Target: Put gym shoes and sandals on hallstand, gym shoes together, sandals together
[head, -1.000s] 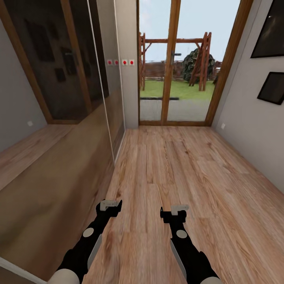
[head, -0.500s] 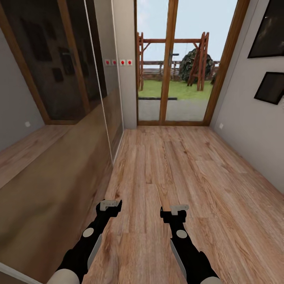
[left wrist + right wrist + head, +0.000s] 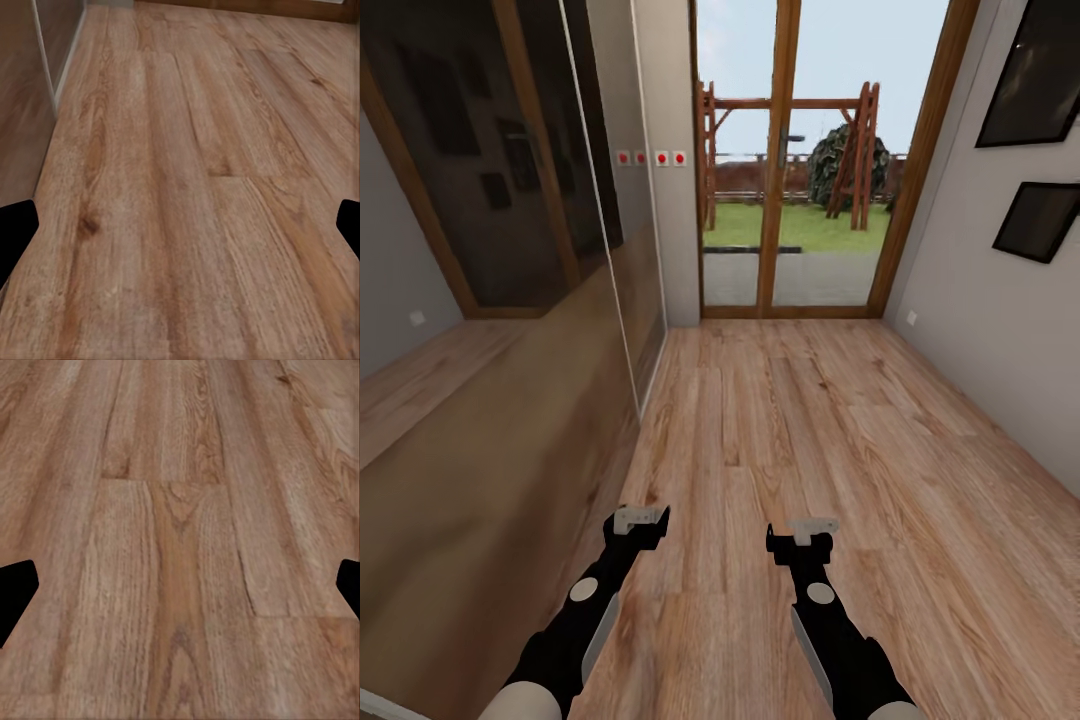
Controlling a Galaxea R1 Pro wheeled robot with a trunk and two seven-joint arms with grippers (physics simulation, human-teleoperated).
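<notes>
Two grippers sit low in front of me over the corridor floor point(image 3: 790, 420), the left gripper point(image 3: 639, 519) close to the mirrored wardrobe point(image 3: 510, 330) along the floor's left edge, the right gripper point(image 3: 813, 529) out toward the middle planks. In each wrist view the dark fingers point(image 3: 16, 232) show at the far sides of the frame with bare wood between them, so I read both pairs as spread wide and carrying nothing.

No shoes, sandals or hallstand appear anywhere I can see, so I cannot say which way they lie from the fingers, how their long axes run, or which arm is nearer. Ahead, the planks run straight to the glazed door point(image 3: 785, 200) at the far end, with the garden behind it; dark picture frames point(image 3: 1040, 220) hang on the wall by the floor's right edge.

My judgement: I am in transit, and the task has not begun as far as these views tell. The next move calls for turning the base or head to find the footwear before committing either arm.
</notes>
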